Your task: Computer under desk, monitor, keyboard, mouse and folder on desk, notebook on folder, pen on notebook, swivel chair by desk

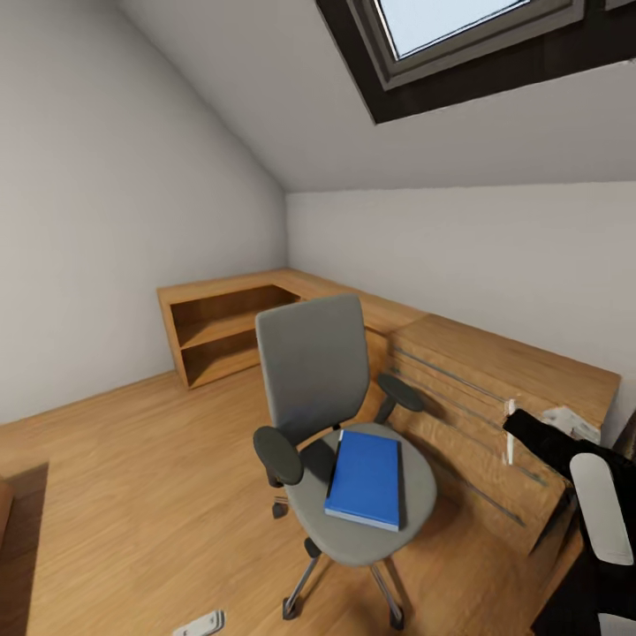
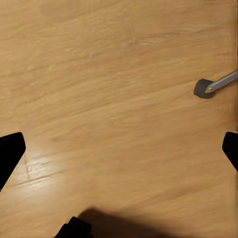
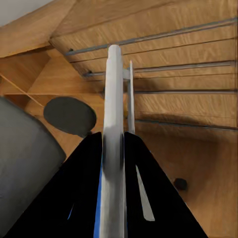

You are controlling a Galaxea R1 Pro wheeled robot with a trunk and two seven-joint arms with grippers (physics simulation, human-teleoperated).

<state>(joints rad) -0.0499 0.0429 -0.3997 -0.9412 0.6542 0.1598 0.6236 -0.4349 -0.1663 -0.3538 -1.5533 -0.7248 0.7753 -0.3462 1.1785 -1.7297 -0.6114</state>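
The grey swivel chair (image 1: 340, 424) stands on the wood floor in front of a low wooden drawer unit (image 1: 495, 397). The blue folder (image 1: 365, 479) lies flat on its seat. At the lower right my right gripper (image 1: 523, 430) is shut on a thin white flat thing, which sticks out edge-on between the black fingers (image 3: 84, 188); what it is I cannot tell. The right wrist view looks past that white slab (image 3: 113, 124) at the drawer fronts and a chair armrest (image 3: 69, 115). My left gripper (image 2: 119, 151) hangs open over bare floor near a chair caster (image 2: 203, 88).
A long wooden unit with open shelves (image 1: 225, 331) runs along the far wall into the corner under a sloped ceiling and skylight (image 1: 459, 35). A small pale part of my left arm shows above the floor at the bottom edge. Open floor spreads left of the chair.
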